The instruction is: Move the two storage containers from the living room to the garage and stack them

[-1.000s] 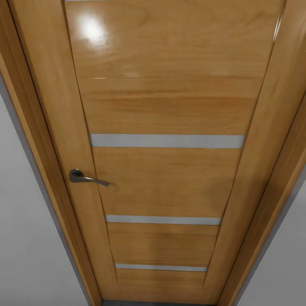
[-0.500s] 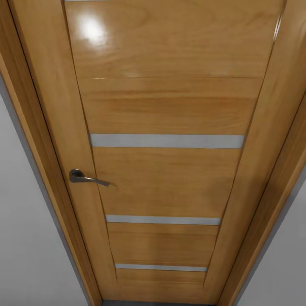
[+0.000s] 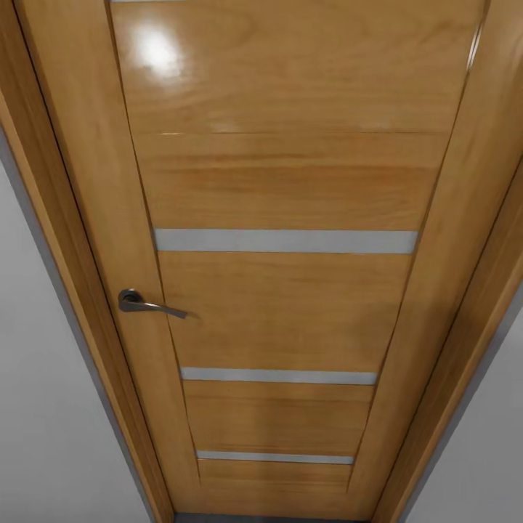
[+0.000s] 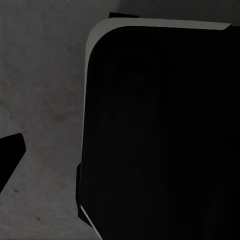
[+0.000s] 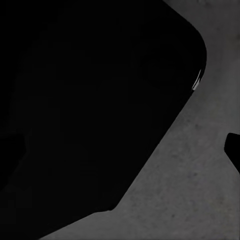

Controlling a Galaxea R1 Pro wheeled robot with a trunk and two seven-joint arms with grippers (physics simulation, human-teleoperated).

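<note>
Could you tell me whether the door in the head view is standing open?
No, the wooden door sits shut within its frame, its handle level.

Dark grey mottled concrete floor [image 4: 45,100] lies beneath a black rounded robot body [image 4: 160,140].

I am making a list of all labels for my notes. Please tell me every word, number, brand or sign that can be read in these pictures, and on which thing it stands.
None: no words, numbers, brands or signs can be read.
The door, its handle and the wall are plain.
The wrist views show dark robot parts over grey floor, also unmarked.
</note>
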